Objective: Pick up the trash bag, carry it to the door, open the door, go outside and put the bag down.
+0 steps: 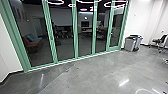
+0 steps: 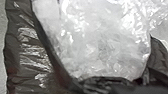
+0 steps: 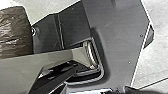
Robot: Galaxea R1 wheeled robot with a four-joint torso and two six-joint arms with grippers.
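The trash bag (image 2: pixel 27 53) is seen close up in the left wrist view: dark, crinkled plastic is spread along its sides and lower part, with a paler, shiny expanse of plastic between. In the right wrist view, its brownish, wrinkled side is shown next to the robot's wide dark plate, with pale floor beyond; whether plate and bag are touching cannot be told. Whether the left jaws are grasping the bag or are released cannot be told, nor can it be told whether the right jaws are released or clenched.

In the head view, a grey floor (image 1: pixel 100 72) is bordered by a green-framed glass wall (image 1: pixel 75 32). Near the wall's right-hand end, grey bins (image 1: pixel 129 44) are set on the floor, by a white wall (image 1: pixel 138 21). A dark chair (image 1: pixel 160 40) is placed toward the floor's far right.
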